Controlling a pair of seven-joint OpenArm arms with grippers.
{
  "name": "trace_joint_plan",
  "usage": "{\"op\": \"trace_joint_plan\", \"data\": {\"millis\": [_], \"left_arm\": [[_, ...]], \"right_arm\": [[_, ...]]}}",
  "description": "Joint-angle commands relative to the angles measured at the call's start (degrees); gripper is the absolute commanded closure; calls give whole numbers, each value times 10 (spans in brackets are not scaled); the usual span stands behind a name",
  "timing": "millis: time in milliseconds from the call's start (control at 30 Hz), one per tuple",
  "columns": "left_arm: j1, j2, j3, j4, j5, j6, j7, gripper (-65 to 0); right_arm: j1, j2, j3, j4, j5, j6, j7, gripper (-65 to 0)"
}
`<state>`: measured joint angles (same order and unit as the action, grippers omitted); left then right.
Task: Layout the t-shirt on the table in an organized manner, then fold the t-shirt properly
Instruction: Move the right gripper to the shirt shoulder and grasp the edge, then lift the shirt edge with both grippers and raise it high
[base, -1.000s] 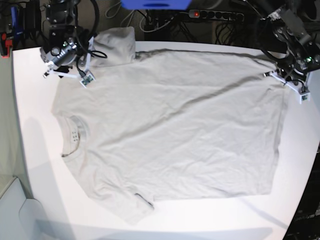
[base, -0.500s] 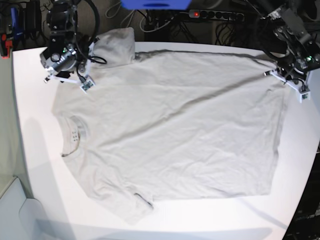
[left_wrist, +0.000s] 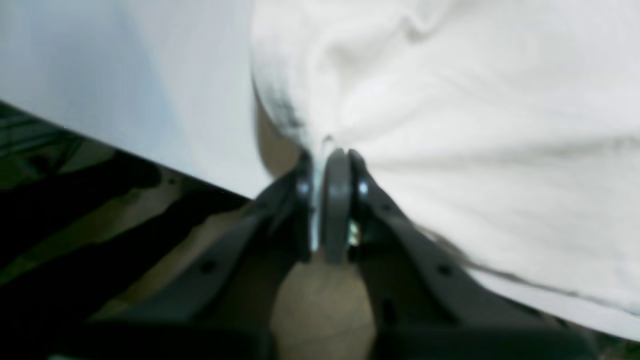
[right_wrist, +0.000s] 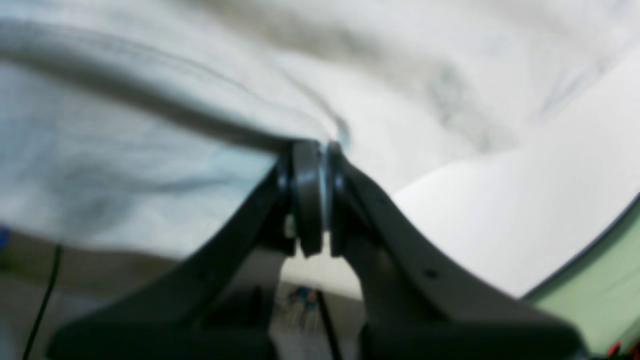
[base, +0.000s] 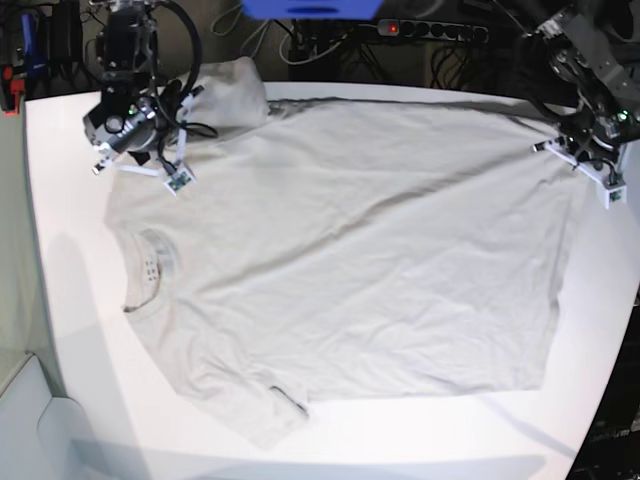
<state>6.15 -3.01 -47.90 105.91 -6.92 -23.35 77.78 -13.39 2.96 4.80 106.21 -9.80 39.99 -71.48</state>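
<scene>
The white table (base: 60, 300) carries the t-shirt (base: 340, 250), spread flat with its neck toward the base view's left. The right gripper (base: 150, 160) reaches down at the far shoulder, fingers (right_wrist: 305, 195) closed, pinching cloth; a second ago they stood apart. The left gripper (base: 580, 165) is bent low at the hem's far corner, fingers (left_wrist: 336, 200) still clamped on the fabric edge.

shirt (left_wrist: 475, 125): fills the right side, bunched at the middle
gripper (left_wrist: 330, 160): pinching the shirt edge
table (left_wrist: 150, 75): upper left
</scene>
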Motion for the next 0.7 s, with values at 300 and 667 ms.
{"op": "trace_joint_plan", "data": {"millis": [300, 667], "left_arm": [[-29, -14, -45, 96, -162, 1, -17, -3], [-183, 8, -77, 91, -251, 6, -100, -3]], "right_arm": [[74, 21, 22, 101, 2, 0, 21, -2], [260, 19, 47, 101, 2, 0, 22, -2]]}}
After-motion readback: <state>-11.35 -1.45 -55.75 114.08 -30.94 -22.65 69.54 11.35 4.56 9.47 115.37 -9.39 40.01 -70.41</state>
